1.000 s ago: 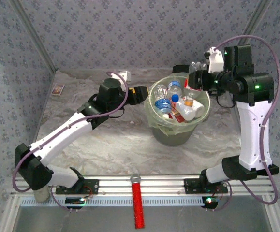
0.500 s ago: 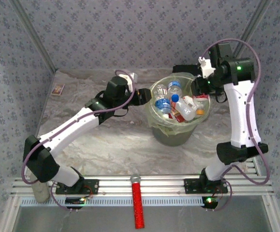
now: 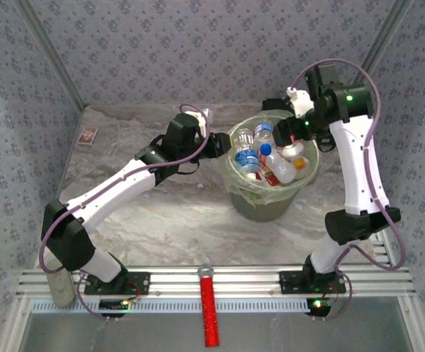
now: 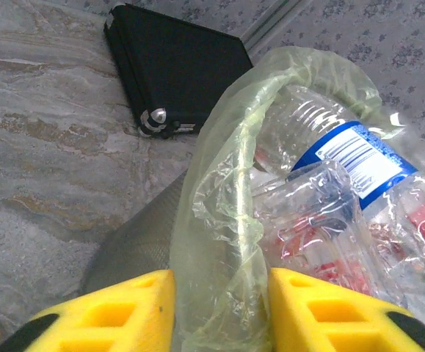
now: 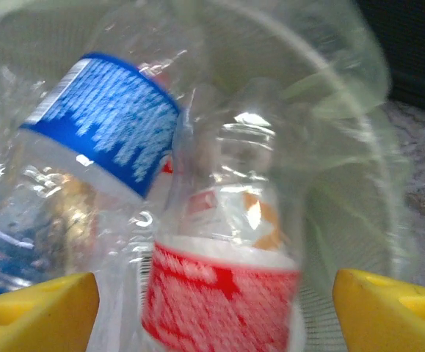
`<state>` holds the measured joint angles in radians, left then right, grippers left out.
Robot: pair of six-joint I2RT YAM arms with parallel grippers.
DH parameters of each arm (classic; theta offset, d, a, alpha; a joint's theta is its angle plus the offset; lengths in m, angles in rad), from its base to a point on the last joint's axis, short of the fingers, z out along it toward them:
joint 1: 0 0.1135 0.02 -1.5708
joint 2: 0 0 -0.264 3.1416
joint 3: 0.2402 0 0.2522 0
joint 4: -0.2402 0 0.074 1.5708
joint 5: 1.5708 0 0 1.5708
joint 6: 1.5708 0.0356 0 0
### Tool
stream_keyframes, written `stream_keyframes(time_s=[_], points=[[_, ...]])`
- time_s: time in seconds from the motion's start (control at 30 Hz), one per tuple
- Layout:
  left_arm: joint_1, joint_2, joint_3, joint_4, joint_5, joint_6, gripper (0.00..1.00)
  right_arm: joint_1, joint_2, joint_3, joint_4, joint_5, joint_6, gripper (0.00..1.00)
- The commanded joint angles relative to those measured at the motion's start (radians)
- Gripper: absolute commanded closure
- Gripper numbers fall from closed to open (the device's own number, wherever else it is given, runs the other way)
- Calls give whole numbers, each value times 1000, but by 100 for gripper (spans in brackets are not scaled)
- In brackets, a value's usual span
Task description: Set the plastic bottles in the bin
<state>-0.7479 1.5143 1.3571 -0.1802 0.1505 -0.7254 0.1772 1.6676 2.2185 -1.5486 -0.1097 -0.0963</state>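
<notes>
Closing with left gripper (image 4: 222,293) on left rim of bin (image 3: 260,209), bag (image 4: 216,220) bunched between fingers (image 4: 117,315). Spread wide with right gripper (image 5: 216,282) just inside far-right rim, over bottles (image 3: 280,170) heaped within. Case (image 4: 175,73) close behind.

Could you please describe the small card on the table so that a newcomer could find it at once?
In the top view, take the marbled table and go to its far left corner, by the patterned wall. The card lies flat there alone, well left of the pale-green bin. It is small and brown-framed, unlike the larger black case behind the bin.
</notes>
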Motion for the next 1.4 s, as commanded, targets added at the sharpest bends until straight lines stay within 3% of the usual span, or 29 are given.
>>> stream_keyframes(time_s=[0.0, 0.2, 0.5, 0.63, 0.77, 1.07, 1.37], points=[[3, 21, 25, -13, 0, -1, 66, -116, -101, -72, 105, -21, 143, 19], [8, 20, 11, 5, 1, -23, 76, -339, -280, -390, 311, -179, 286, 38], [20, 12, 10, 16, -9, -43, 78, -359, -309, -555, 359, -330, 262, 53], [36, -4, 5, 6, -24, -46, 80, -300, -291, -576, 374, -348, 261, 56], [66, -38, -11, -14, -39, -42, 80, -207, -268, -604, 424, -396, 290, 68], [185, -222, -85, -137, -126, -7, 80, 62, -203, -610, 615, -421, 400, 68], [415, -418, -180, -330, -142, 61, 78, 284, -19, -467, 748, -395, 463, 67]])
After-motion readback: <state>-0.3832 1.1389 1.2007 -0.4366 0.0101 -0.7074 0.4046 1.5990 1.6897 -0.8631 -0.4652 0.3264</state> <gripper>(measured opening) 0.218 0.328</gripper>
